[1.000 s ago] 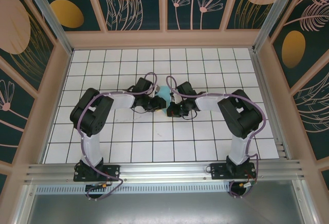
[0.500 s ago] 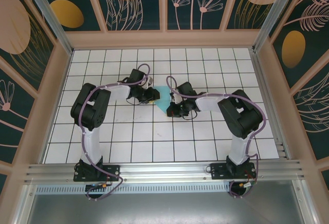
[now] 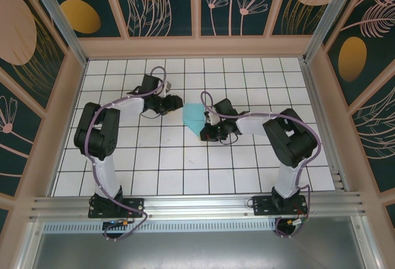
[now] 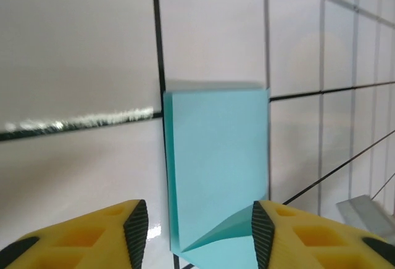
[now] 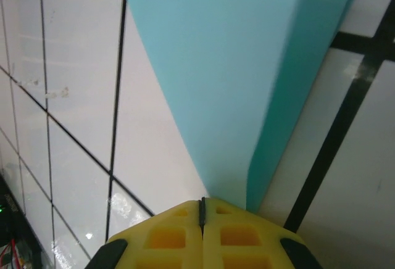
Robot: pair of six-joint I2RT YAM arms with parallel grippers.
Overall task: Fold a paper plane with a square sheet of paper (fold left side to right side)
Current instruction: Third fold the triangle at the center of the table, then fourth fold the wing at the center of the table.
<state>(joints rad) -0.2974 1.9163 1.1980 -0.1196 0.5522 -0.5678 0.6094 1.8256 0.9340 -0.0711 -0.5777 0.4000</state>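
Top external view is showing you the paper (image 3: pixel 194 118) lying folded on the table (image 3: pixel 247 170), between your two grippers. Your left gripper (image 3: pixel 177 103) is sitting just beside the paper's left edge, with its fingers spread apart. Your right gripper (image 3: pixel 203 135) is holding its fingers together at the paper's near corner and touching it. Whether they are pinching it, you cannot tell.

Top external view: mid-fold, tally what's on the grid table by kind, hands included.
Turquoise paper sheet: 1
Robot hands: 2, left hand and right hand
Total: 3
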